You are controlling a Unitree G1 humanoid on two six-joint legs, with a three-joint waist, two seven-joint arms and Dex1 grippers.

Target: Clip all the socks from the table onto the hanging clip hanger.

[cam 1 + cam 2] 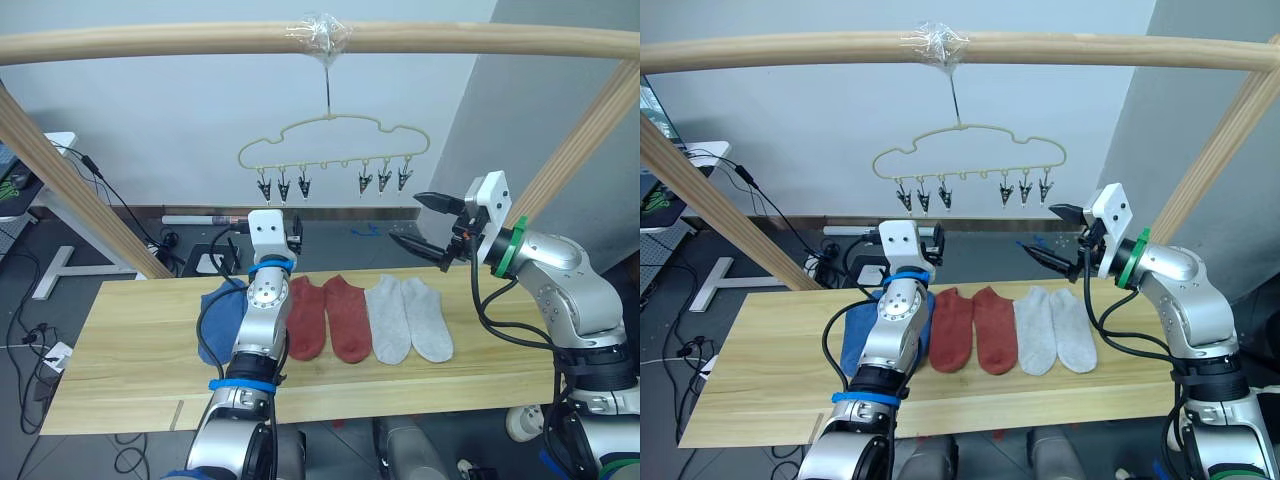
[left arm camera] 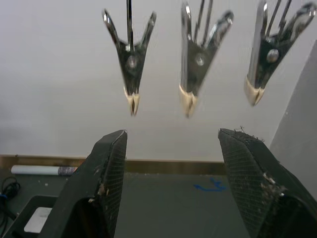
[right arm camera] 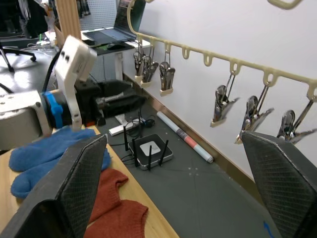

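Socks lie flat in a row across the wooden table (image 1: 130, 340): a blue pair (image 1: 222, 318) partly behind the left arm, a rust-red pair (image 1: 328, 316) in the middle, a light grey pair (image 1: 408, 318) on the right, laid side by side so that each can be picked off singly. Above and behind them the pale yellow clip hanger (image 1: 332, 140) hangs by its hook from a taped spot on the round wooden pole (image 1: 150, 44), its silver clips (image 1: 283, 187) in two groups of three, all empty, so no sock is yet hung. The left gripper (image 2: 171, 163) is raised just below the left group of clips, fingers partly open and holding nothing. The right gripper (image 1: 425, 226) hovers near the right-hand clips, above the grey socks, agape and likewise empty. Judging by this, both arms are poised at hanger height before any sock is lifted.
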